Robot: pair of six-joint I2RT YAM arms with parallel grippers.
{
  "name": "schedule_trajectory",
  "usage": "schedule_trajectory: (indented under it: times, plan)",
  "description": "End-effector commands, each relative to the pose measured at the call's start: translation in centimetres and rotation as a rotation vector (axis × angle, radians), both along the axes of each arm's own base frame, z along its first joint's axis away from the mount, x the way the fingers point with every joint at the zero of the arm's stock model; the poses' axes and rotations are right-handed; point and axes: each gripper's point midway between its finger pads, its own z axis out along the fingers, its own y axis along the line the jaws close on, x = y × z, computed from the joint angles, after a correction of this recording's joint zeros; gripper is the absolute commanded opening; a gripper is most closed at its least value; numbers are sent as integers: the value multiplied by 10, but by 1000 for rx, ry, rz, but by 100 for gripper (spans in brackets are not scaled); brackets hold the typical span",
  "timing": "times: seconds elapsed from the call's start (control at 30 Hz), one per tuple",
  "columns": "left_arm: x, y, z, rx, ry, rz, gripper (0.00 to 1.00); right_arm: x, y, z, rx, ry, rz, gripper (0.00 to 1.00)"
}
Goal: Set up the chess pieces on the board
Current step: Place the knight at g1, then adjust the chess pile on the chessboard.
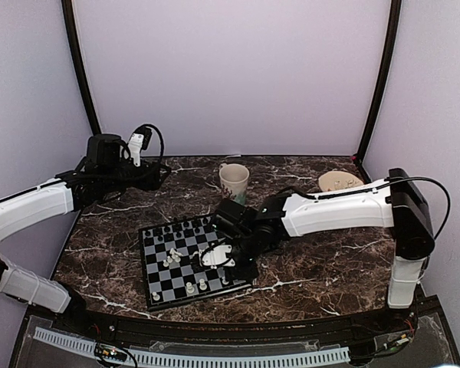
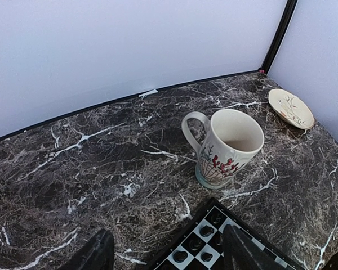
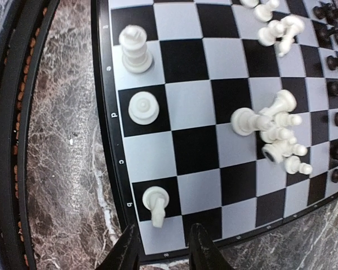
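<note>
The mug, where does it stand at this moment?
In the top view, the mug stands upright on the table, just beyond the board's far edge, with the saucer to its right.

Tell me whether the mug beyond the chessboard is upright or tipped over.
Upright. The mug stands on its base on the marble tabletop, mouth facing up, in both the top and left wrist views.

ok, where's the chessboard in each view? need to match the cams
Top external: the board sits low in the frame, left of centre.
Left wrist: only its far corner shows, at the bottom edge below the mug.
Right wrist: it fills most of the frame.
Shared landmark: the row of black pieces along the board's far edge.
</note>
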Motion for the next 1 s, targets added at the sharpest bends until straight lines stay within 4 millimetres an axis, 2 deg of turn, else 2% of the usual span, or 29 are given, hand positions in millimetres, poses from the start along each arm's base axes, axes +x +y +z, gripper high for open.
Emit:
schedule_trajectory:
  times: [0.0,0.13,0.2,0.27,0.37,0.47,0.57,0.67,0.77,0.9,0.97]
  plan:
    - [1,-2,-1,-3,69,-3,67,17,1,63,142,0,-58,31]
    - [-2,-4,-7,13,166,-11,59,33,-18,69,183,34,-125,31]
    - [-9,-9,-18,19,223,-45,53,43,-29,69,209,46,-171,31]
    - [-20,-13,-30,23,286,-88,48,56,-40,69,244,58,-215,31]
    - [-39,-22,-48,55,371,-164,46,75,-61,68,287,64,-287,30]
    - [-58,-27,-67,150,438,-209,46,89,-81,81,364,42,-343,30]
    - [-77,-37,-84,269,466,-266,44,103,-101,84,424,51,-413,30]
    - [-92,-44,-103,370,520,-302,40,114,-112,84,452,61,-452,31]
    - [-99,-48,-117,414,569,-327,39,118,-121,80,454,54,-471,32]
    - [-113,-56,-125,459,583,-424,39,121,-131,61,418,44,-483,32]
    - [-112,-54,-128,490,563,-447,40,126,-133,56,405,44,-498,31]
